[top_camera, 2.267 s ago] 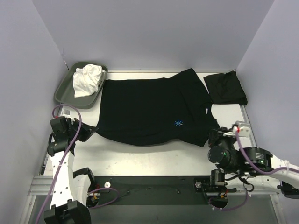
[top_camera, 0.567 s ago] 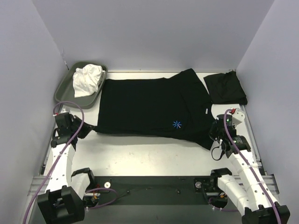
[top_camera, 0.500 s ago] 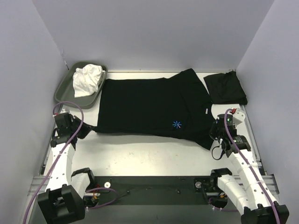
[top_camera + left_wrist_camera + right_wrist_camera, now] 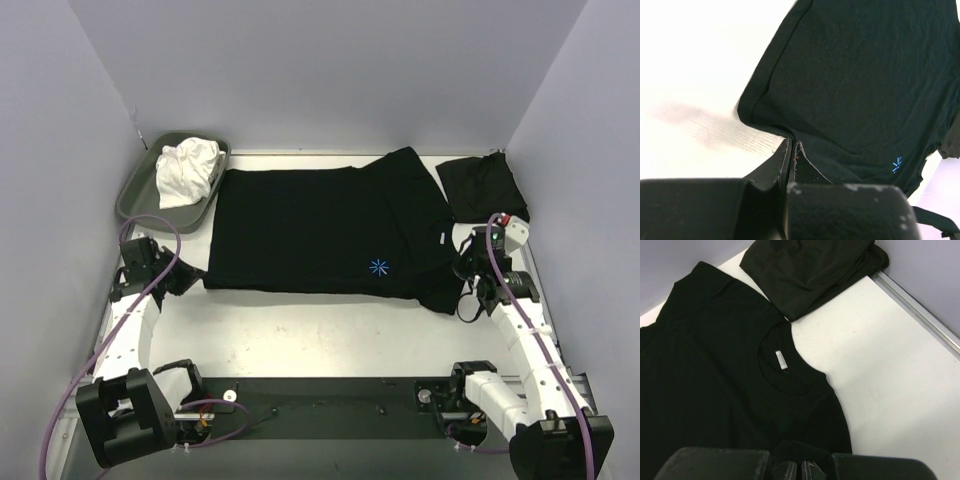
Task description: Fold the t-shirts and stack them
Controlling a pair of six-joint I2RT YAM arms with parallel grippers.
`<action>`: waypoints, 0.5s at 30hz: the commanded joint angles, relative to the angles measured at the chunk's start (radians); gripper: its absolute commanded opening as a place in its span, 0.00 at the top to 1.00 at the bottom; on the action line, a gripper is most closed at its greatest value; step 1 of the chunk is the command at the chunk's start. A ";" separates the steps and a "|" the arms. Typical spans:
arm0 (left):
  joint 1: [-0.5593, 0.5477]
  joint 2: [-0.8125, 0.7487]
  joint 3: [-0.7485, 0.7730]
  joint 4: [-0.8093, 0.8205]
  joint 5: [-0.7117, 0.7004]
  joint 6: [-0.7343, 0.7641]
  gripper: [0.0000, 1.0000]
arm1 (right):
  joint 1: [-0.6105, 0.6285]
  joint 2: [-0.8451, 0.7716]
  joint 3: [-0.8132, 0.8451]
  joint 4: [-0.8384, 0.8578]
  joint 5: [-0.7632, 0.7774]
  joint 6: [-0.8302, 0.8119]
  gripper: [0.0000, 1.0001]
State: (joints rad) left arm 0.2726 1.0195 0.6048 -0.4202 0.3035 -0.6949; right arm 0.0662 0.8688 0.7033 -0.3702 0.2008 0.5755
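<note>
Cloth first, from the overhead camera: the spread t-shirt (image 4: 330, 235) lies flat on the table (image 4: 320, 335) between my two grippers. It is thin black jersey with a small blue mark (image 4: 379, 266) near its closer edge. My left gripper (image 4: 185, 275) is pinched on the hem corner and my right gripper (image 4: 462, 272) on the shoulder end. I judge this hold pulls the near edge taut, ready for a fold away from me. Beyond the right gripper sits the folded t-shirt (image 4: 482, 190), a compact black rectangle and presumably the base of the stack. Beyond the left one, a shallow grey-green tray (image 4: 135, 200) holds a crumpled white cloth (image 4: 188, 170). On the left wrist camera, the fingers are closed tight on the stitched hem, and the matte, softly creased cloth is drawn into a peak at them. On the right wrist camera, the fingers are clamped on a bunched fold of sleeve. The round collar and its white neck label (image 4: 780, 360) lie just ahead of them.
</note>
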 commanded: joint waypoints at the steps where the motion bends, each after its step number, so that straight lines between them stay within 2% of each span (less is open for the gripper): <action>1: 0.008 0.017 0.075 0.067 0.009 0.005 1.00 | -0.016 0.067 0.110 0.017 -0.003 0.004 1.00; 15: -0.013 0.120 0.136 0.106 -0.007 -0.014 1.00 | -0.020 0.246 0.262 0.047 -0.060 -0.008 1.00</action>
State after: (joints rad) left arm 0.2714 1.1137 0.6811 -0.3866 0.3138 -0.6983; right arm 0.0528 1.0866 0.8986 -0.3470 0.1535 0.5743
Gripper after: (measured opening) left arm 0.026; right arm 0.056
